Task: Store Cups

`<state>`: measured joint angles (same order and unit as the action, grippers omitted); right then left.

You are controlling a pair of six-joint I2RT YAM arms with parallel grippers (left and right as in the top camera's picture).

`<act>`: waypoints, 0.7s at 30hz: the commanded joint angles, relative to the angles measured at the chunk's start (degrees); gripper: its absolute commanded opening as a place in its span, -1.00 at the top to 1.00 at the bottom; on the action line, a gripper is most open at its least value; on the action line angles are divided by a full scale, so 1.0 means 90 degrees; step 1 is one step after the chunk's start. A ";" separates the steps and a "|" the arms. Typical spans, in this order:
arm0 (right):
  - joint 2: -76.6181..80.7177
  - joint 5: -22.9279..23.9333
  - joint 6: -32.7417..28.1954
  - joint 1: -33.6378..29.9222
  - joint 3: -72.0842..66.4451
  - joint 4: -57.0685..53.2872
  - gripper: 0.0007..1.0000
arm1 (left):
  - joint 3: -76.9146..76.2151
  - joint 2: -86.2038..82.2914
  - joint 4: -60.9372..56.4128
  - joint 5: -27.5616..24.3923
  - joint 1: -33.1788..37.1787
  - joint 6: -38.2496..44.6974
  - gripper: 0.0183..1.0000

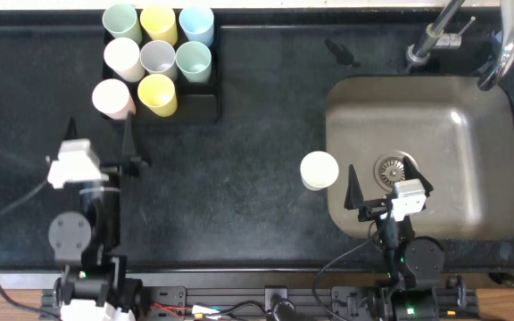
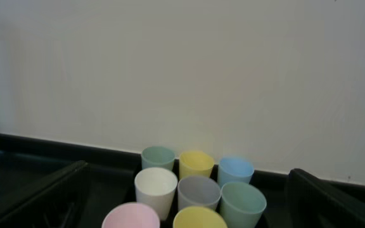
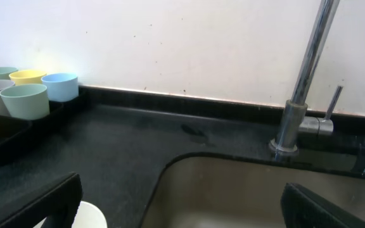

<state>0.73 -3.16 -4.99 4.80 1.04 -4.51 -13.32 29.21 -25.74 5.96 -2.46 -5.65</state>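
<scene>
Several pastel cups stand upright in a black tray [image 1: 202, 107] at the counter's back left, among them a pink cup [image 1: 112, 98], a yellow cup [image 1: 157, 94] and a blue cup [image 1: 196, 24]. One white cup [image 1: 319, 169] stands alone on the counter by the sink's left rim. My left gripper [image 1: 99, 134] hangs open just in front of the tray, with nothing between its fingers [image 2: 49, 193]; the pink cup [image 2: 130, 216] is nearest to it. My right gripper [image 1: 388, 185] is open and empty over the sink's front left part, the white cup [image 3: 89, 215] beside its finger [image 3: 40, 202].
A steel sink [image 1: 471, 98] takes up the right side, with a tap [image 1: 435, 31] behind it. The dark counter [image 1: 257, 160] runs between tray and sink. A white wall [image 2: 182, 76] rises behind the counter.
</scene>
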 commanded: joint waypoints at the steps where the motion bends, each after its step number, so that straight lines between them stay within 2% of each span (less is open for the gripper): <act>1: -0.0058 -0.0027 -0.0036 -0.0024 -0.0085 0.0041 -0.99 | 0.0682 -0.0952 0.0075 -0.0044 0.0102 0.0175 -1.00; 6: -0.0058 -0.0027 -0.0036 -0.0024 -0.0085 0.0041 -0.99 | 0.1443 -0.1926 0.0134 -0.0049 0.0102 0.0143 -1.00; 15: -0.0058 -0.0027 -0.0036 -0.0024 -0.0085 0.0041 -0.99 | 0.1433 -0.3169 0.2159 -0.0121 0.0107 0.0126 -1.00; 21: -0.0058 -0.0027 -0.0036 -0.0024 -0.0085 0.0041 -0.99 | 0.1433 -0.3232 0.3208 -0.0410 0.0107 0.0124 -1.00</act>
<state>0.73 -3.16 -4.97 4.80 1.04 -4.49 -0.49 0.84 1.61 4.29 -2.09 -5.52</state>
